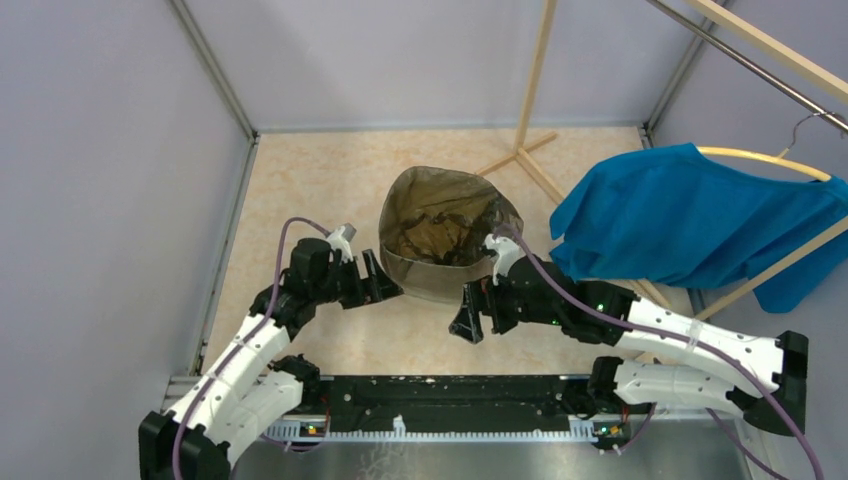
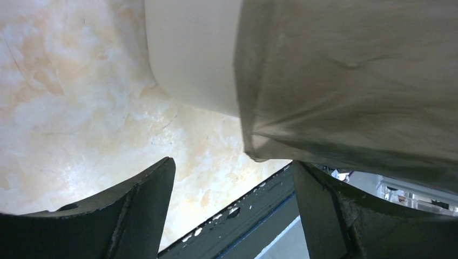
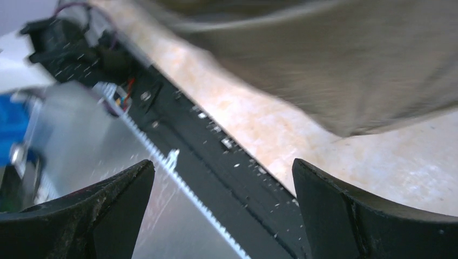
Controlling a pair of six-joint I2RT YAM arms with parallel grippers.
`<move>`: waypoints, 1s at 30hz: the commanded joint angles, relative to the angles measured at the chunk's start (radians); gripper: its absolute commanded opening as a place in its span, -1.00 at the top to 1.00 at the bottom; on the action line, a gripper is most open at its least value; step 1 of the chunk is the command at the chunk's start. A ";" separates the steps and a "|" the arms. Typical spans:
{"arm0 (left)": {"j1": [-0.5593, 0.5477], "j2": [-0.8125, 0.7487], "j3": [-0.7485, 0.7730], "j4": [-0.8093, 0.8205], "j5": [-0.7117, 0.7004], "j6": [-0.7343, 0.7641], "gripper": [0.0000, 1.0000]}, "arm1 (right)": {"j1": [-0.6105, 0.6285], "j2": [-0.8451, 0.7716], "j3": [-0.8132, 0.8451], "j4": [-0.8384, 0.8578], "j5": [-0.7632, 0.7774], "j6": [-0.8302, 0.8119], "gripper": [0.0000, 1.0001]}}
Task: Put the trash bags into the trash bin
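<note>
- the floor of the cell is a glossy cream-and-peach marbled sheet, boxed in by plain pale grey walls; a black rail runs along the near edge.
- a light wooden rack stands at the back, and a blue garment hangs on the right.
- trash bag: thin, wrinkly, see-through grey-brown film, lining the trash bin with its hem folded down over the rim; the bin's wall is smooth cream plastic.
- left gripper: jaws apart and holding nothing, just beside the bin's side.
- right gripper: jaws wide apart and holding nothing, near the bin's front.
</note>
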 commanded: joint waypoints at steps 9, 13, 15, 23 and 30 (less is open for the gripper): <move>0.003 0.201 0.009 0.269 0.086 -0.055 -0.72 | -0.043 0.165 -0.120 0.254 0.468 0.166 -0.97; 0.004 0.332 0.052 0.357 0.075 -0.047 -0.72 | -0.183 0.183 -0.197 0.479 0.344 0.106 -0.97; 0.004 0.408 0.115 0.373 0.034 -0.035 -0.72 | -0.245 0.221 -0.211 0.573 0.280 0.082 -0.97; 0.008 0.761 0.380 0.468 -0.055 -0.021 -0.74 | -0.396 0.446 -0.074 0.717 0.264 -0.098 -0.97; 0.036 0.987 0.583 0.484 -0.132 -0.018 -0.77 | -0.549 0.746 0.146 0.769 0.127 -0.223 -0.97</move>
